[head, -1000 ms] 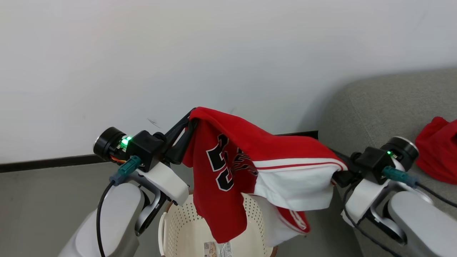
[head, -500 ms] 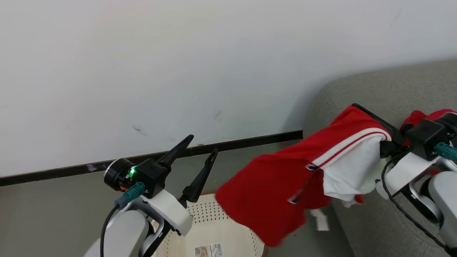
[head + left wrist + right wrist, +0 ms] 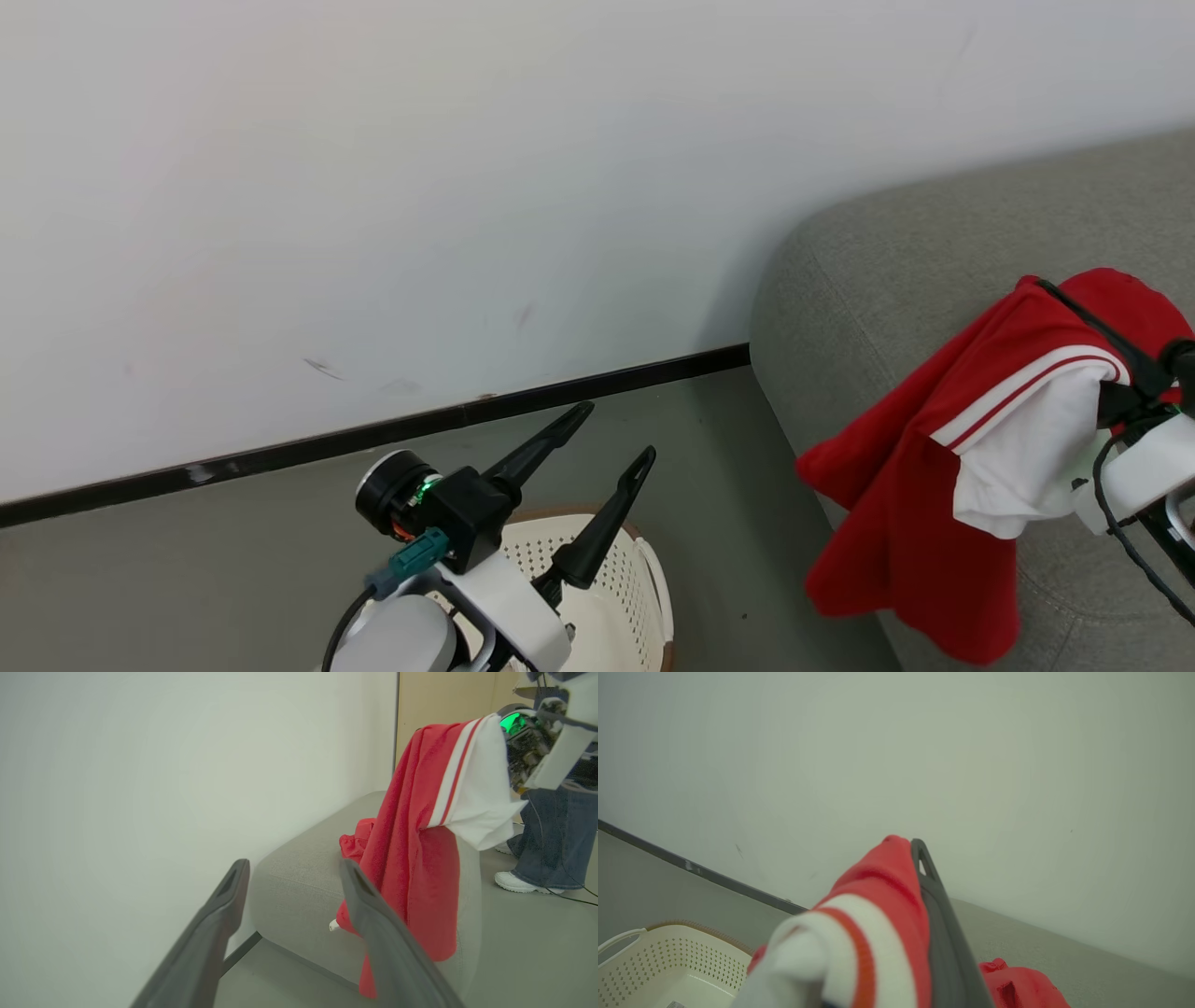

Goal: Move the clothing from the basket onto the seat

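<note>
Okay, white wall takes most of the head view, grey floor under it, black baseboard running along the join. Grey fabric seat is at the right, rounded end toward the wall; in the left wrist view the seat sits against the same wall. A person stands past the far side of it, jeans and white shoes visible. Red garment with white trim and a red stripe hangs from the right gripper, draped over the seat's near edge, lower hem dangling beside the seat front; can't tell if it touches the fabric. Right gripper jaws are closed tight on the cloth, and in the right wrist view one dark finger runs alongside the bunched red garment. A second red garment lies crumpled on the seat cushion, behind the hanging one. Cream perforated basket with brown rim and white handle sits on the floor, bottom centre, well apart from the hanging garment. Left gripper is above the basket, jaws spread wide, nothing between them, fingers pointing toward the baseboard and the seat
</note>
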`<state>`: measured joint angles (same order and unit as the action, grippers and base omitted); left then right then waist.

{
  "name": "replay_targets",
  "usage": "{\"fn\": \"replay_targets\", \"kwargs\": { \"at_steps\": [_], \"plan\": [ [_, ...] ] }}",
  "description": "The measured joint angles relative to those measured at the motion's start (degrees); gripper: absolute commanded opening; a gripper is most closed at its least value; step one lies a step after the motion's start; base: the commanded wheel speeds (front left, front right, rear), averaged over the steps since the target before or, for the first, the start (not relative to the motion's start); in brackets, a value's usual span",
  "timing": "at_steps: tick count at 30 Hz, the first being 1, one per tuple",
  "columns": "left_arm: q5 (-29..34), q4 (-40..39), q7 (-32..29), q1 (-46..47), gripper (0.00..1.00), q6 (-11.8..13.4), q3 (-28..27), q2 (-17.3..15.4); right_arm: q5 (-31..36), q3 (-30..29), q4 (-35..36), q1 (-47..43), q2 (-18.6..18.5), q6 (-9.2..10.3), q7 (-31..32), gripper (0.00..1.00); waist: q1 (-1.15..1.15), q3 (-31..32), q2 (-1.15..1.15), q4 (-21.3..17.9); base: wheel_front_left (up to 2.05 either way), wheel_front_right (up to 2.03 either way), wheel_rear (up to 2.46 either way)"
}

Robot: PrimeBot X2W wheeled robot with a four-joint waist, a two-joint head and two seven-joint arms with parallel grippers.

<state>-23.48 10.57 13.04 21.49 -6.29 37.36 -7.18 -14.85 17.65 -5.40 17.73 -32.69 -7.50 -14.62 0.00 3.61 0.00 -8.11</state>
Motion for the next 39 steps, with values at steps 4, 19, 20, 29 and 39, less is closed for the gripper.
{"fn": "replay_targets", "kwargs": {
  "at_steps": [4, 19, 20, 29, 39],
  "plan": [
    [-0.7, -0.5, 0.2, -0.5, 1.00, -0.4, 1.4, 0.3, -0.5, -2.4, 0.9, -1.4, 0.0, 0.00, 0.0, 0.00, 0.00, 0.2, 0.00, -1.3, 0.00, 0.00, 0.00],
    [-1.2, -1.3, 0.2, -1.1, 1.00, -0.5, 5.1, 0.7, -1.3, -6.4, 4.0, -7.7, 0.2, 0.00, 0.0, 0.00, 0.00, -0.1, 0.00, -7.1, 0.00, 0.00, 0.00],
    [-1.2, -1.3, 0.2, -1.1, 1.00, -0.5, 5.2, 0.8, -1.4, -6.9, 4.2, -8.1, 0.2, 0.00, 0.0, 0.00, 0.00, -0.1, 0.00, -7.5, 0.00, 0.00, 0.00],
    [-1.2, -1.9, 0.7, -1.1, 1.00, -0.5, 5.4, 0.9, -1.7, -7.3, 5.3, -9.6, 0.5, 0.00, 1.1, 0.00, 0.00, -0.7, 0.00, -11.1, 0.00, 0.00, 0.00],
    [-1.5, -3.3, 0.7, -1.7, 1.00, 0.0, 3.7, -0.2, -11.5, -11.7, 2.7, 3.7, 5.0, 0.00, 6.1, 0.00, 0.00, -3.4, 0.00, -13.0, 0.00, 0.00, 0.00]
  ]
}}
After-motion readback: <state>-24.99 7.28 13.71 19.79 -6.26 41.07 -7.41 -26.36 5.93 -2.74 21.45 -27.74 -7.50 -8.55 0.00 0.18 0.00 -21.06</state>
